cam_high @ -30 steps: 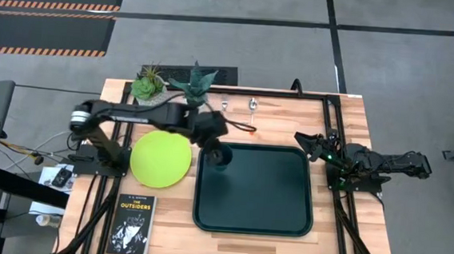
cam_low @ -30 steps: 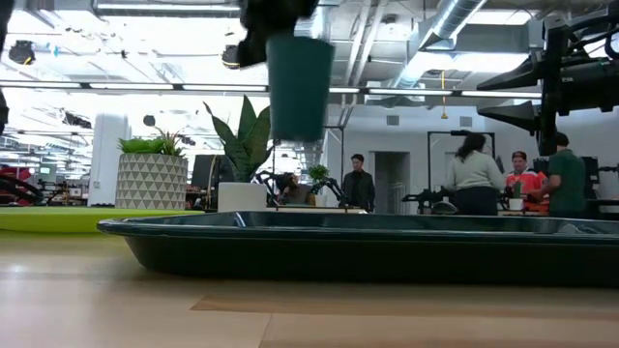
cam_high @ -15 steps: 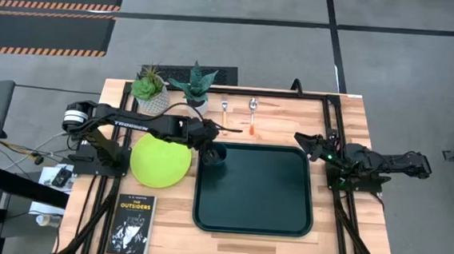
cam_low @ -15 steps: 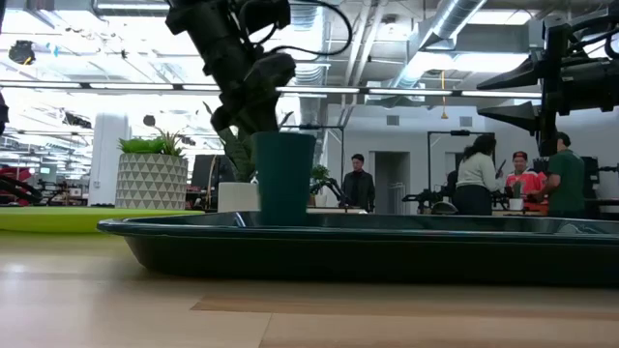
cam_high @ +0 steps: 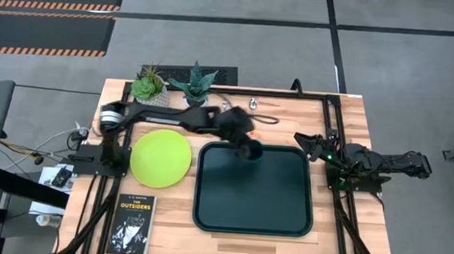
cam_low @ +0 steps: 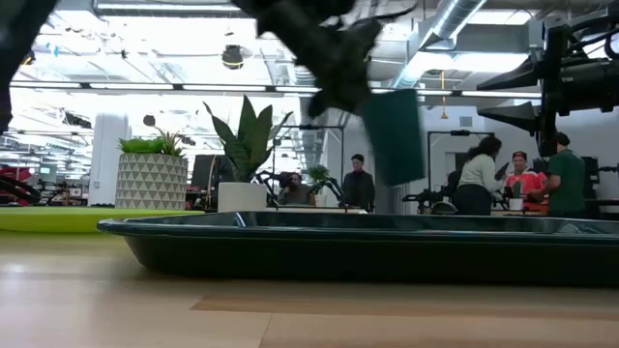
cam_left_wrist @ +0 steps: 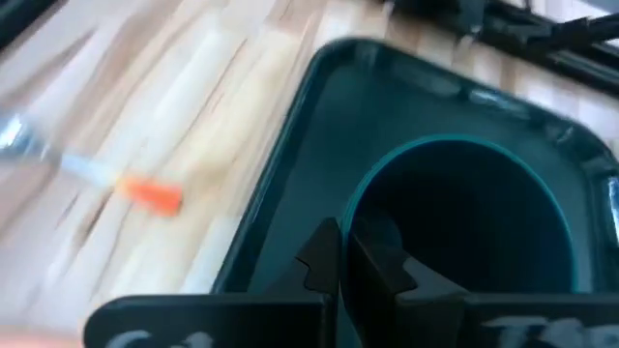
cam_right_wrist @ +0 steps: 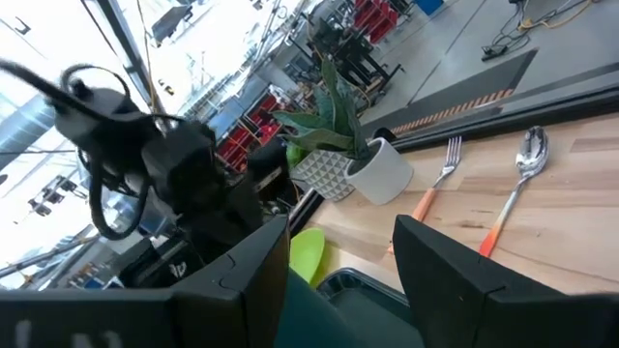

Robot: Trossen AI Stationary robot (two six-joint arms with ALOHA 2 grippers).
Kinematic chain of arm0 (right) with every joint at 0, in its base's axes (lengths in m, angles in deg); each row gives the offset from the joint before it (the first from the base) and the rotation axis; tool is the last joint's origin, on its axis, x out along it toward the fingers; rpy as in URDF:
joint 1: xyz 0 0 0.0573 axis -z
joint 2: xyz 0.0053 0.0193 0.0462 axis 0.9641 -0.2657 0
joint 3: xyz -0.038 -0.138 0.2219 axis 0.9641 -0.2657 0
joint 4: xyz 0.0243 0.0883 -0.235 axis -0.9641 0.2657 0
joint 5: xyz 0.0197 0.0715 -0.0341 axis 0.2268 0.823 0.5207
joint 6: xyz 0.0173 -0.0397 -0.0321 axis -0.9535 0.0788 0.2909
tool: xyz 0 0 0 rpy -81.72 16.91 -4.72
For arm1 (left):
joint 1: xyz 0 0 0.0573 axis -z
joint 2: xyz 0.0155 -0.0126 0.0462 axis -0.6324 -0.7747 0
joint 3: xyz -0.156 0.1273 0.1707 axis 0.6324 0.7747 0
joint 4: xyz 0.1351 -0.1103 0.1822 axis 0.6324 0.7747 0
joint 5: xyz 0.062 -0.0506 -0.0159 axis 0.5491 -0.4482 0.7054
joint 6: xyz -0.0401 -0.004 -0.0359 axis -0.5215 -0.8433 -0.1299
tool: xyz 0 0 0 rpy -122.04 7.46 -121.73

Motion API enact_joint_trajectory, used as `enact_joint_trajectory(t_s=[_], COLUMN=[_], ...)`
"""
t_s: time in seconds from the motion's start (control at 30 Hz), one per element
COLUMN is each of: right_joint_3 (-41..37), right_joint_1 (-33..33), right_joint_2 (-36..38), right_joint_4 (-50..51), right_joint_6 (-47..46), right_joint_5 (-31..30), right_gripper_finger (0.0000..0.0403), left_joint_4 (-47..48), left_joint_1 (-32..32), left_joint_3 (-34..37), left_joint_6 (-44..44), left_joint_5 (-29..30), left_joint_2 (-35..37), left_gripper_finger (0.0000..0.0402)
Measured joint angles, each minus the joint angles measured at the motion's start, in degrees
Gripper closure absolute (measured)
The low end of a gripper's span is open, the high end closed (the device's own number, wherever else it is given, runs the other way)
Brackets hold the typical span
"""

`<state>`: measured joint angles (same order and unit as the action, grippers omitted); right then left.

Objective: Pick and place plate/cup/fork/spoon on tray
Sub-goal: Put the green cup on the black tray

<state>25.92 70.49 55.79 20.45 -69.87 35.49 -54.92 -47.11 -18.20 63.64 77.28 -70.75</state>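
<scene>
I see the tray [cam_high: 252,222] in the middle of the table [cam_high: 339,239]. The plate [cam_high: 161,158] lies left of it, the book [cam_high: 133,225] near the plate. The cup [cam_high: 251,149] hangs over the tray's back edge.

Left dark six-joint arm [cam_high: 172,117] stretched across, wrist raised, gripper [cam_high: 249,149] clamped tight on a load. Right dark arm [cam_high: 385,164] folded at its side, gripper [cam_high: 302,140] parted.

We see even, diffuse lighting in the high view, with soft shadows. In the low view, ceiling strip lights at 12 o'clock glare strongly, silhouetting the arm; the cup [cam_low: 394,136] is motion-blurred. The left wrist view is smeared throughout, blurring the spoon [cam_left_wrist: 106,180]. The right wrist view is overexposed toward 10 o'clock.
</scene>
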Motion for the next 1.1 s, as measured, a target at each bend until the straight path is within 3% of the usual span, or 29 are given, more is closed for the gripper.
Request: enact_joint_trajectory(t_s=[0.2,0.4,0.5,0.73,1.1], right_joint_3=[0.0,1.49,5.2,13.58,15.96], right_joint_1=[0.11,2.03,4.05,6.71,6.93], right_joint_2=[-1.04,-1.16,-1.09,-1.09,-1.14], right_joint_4=[0.02,1.11,0.38,3.43,17.22], right_joint_6=[2.23,3.48,7.84,20.51,12.29], right_joint_5=[-2.66,-18.39,-23.32,-24.13,-24.06], right_gripper_finger=[0.0193,0.0193,0.0193,0.0193,0.0193], left_joint_4=[7.81,14.15,14.82,11.26,6.03], left_joint_1=[0.01,0.03,0.0,-0.1,-0.84], left_joint_3=[-19.82,-33.35,-37.7,-40.06,-39.95], left_joint_6=[6.16,6.66,6.67,7.49,6.27], left_joint_5=[-1.52,-2.09,-2.02,-0.56,-1.71], left_joint_2=[-12.77,-23.08,-26.01,-28.1,-31.67], left_gripper_finger=[0.0401,0.0401,0.0401,0.0401,0.0401])
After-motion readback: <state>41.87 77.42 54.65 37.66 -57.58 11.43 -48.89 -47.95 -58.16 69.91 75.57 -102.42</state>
